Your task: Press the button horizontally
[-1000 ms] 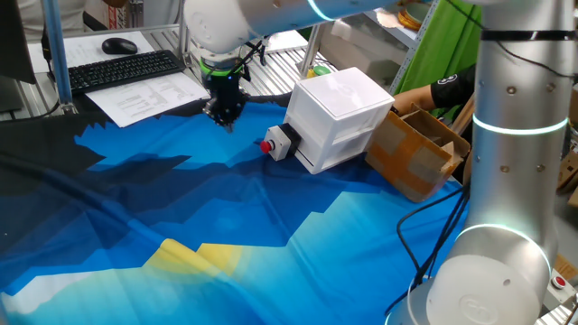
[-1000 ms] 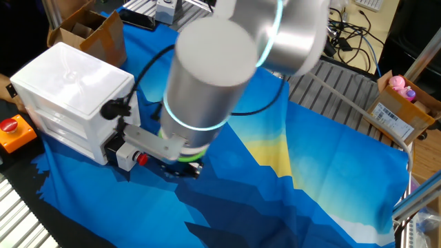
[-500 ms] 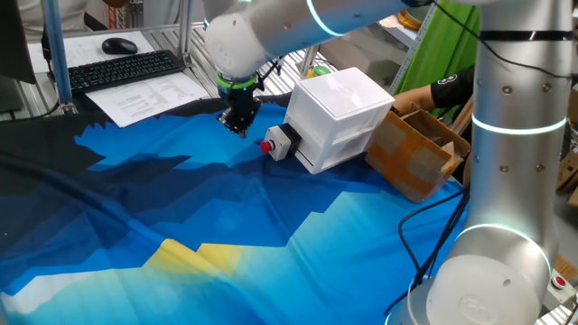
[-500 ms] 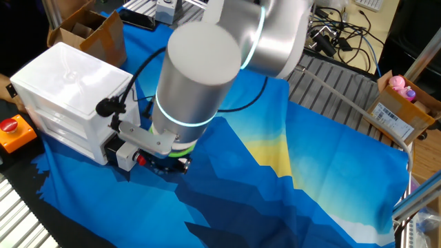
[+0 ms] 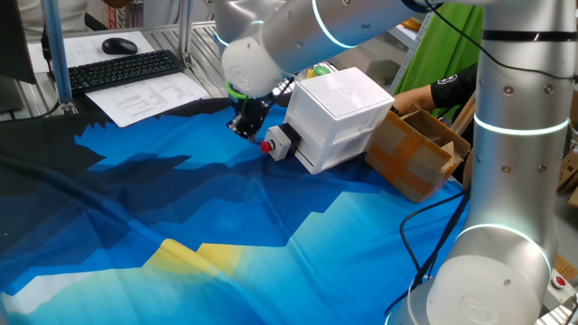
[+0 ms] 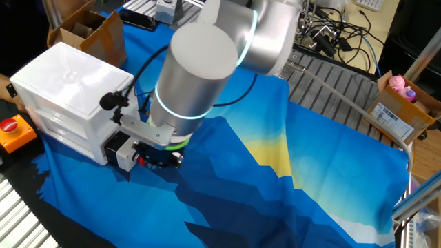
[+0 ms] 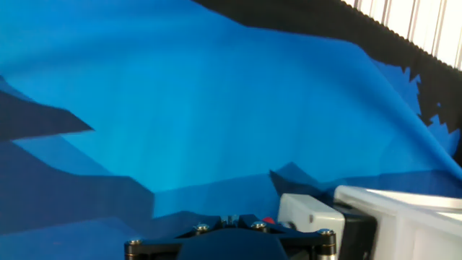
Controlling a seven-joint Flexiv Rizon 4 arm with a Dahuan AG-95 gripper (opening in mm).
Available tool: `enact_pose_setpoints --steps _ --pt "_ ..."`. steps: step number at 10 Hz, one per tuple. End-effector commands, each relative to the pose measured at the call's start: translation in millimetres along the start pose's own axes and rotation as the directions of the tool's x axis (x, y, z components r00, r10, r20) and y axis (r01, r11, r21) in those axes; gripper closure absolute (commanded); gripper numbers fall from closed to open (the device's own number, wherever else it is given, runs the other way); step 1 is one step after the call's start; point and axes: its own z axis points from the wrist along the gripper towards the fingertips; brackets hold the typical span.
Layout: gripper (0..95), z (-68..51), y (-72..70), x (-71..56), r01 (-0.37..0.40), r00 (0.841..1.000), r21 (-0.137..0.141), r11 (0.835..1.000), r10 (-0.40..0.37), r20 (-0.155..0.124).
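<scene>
Closing on small round red push-button (image 5: 267, 145) in white-and-black square housing (image 5: 283, 142); black two-finger gripper (image 5: 245, 125) sat just beside. Finger state: closed. Best push: level, straight along button axis, gentle.

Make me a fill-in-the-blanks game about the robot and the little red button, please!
1. The round button is colored ____.
2. The button sits in a small housing placed against the big ____ plastic box.
3. The table is covered by a cloth that is mostly ____.
4. In one fixed view, the gripper is just to the ____ of the button.

Missing words: red; white; blue; left
</scene>
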Motion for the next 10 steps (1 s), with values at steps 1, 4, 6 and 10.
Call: enact_pose_setpoints --steps 1,4,6,10 --pt "95.0 3.1 -5.5 3.2 0.007 1.000 0.000 1.000 -0.007 0.004" --pt "95.0 2.1 -3.6 2.1 -0.020 1.000 -0.024 1.000 0.020 0.007" --pt "95.0 2.1 -3.6 2.1 -0.091 0.996 -0.087 0.992 0.088 -0.031" --pt "95.0 2.1 -3.6 2.1 -0.177 0.977 -0.131 0.975 0.158 -0.141"
